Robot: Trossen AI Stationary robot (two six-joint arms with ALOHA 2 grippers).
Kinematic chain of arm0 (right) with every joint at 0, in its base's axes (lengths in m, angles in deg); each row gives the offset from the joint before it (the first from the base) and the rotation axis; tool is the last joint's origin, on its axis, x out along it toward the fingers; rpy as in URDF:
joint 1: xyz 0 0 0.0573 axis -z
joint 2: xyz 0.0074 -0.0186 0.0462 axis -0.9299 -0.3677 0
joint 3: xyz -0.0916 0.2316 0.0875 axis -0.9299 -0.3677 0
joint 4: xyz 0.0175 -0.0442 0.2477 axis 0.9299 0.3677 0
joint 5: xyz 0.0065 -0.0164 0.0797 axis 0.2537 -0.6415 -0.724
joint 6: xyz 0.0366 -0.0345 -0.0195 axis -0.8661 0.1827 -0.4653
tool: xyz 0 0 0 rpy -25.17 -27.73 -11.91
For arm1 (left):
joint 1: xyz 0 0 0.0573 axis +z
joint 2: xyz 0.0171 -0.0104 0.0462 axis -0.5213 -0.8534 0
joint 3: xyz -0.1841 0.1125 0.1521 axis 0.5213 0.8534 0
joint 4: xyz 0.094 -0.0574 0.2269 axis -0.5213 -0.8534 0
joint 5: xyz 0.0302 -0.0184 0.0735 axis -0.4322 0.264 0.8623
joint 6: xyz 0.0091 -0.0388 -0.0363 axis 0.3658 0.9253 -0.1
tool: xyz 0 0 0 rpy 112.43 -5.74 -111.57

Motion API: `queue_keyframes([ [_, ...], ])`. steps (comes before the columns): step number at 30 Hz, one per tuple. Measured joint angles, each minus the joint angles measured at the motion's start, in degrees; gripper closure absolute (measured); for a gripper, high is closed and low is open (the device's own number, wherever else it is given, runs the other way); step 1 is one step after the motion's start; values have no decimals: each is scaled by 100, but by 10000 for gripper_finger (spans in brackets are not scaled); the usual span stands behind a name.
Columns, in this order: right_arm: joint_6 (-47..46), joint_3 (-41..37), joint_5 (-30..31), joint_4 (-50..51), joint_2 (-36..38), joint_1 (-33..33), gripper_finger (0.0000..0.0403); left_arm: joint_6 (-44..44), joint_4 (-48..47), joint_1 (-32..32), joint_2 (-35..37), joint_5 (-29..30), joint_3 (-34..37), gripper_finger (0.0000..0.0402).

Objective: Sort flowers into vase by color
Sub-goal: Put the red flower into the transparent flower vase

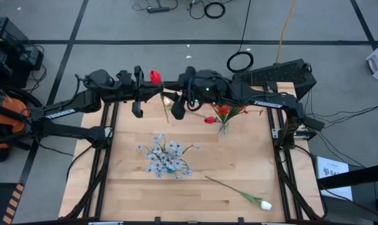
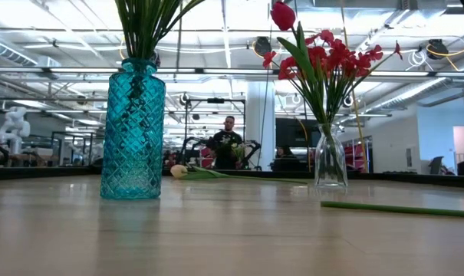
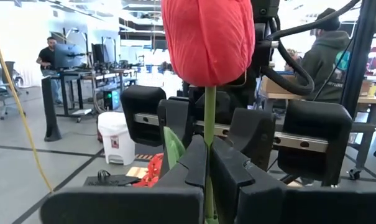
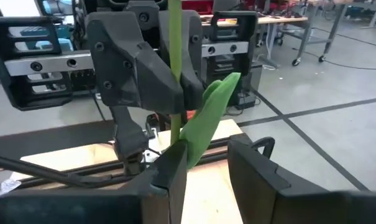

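wooden table (image 1: 132,194), two vases (image 1: 223,127), white tulip (image 1: 264,204)

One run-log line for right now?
left gripper: shut on red tulip stem | right gripper: open around same stem | white tulip: on table

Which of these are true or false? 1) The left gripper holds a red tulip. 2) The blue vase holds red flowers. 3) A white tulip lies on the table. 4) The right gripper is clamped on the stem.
1) True: the left gripper is shut on the red tulip.
2) False: the blue vase holds pale blue-white sprays; red flowers stand in the clear vase.
3) True: the white tulip lies there.
4) False: the right gripper is open around the stem.
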Motion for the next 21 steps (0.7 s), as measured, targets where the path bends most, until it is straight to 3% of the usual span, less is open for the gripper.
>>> queue_keyframes([
  [21,75,17,-69,468,201,6,293,-209,19,45,0,157,0,392],
])
